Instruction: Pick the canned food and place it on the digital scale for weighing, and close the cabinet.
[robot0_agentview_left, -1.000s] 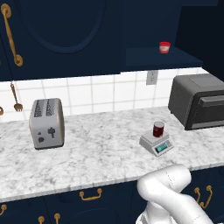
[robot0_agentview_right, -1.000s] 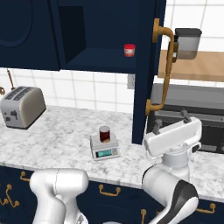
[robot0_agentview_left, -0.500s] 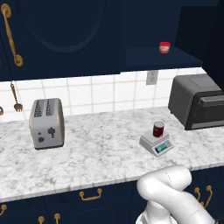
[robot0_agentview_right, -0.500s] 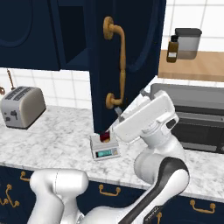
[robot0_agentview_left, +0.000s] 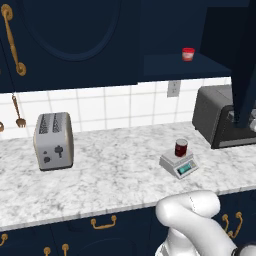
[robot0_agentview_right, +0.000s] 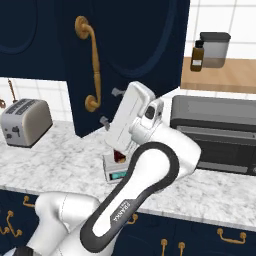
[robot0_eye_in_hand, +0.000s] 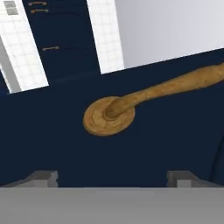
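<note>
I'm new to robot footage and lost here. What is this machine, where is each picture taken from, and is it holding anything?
It is a white robot arm on a base, in a rendered kitchen. Two pictures come from cameras on the base, behind the arm to its left and right; the third looks along its hand.

On the marble counter stand a grey toaster, a dark oven, and a small light grey square digital scale with the dark maroon can already on it.

The two-finger end effector is open and holds nothing. It faces the dark navy cabinet door, near the lower end of its long brass handle, which the hand view shows up close. The door is not yet shut.
</note>
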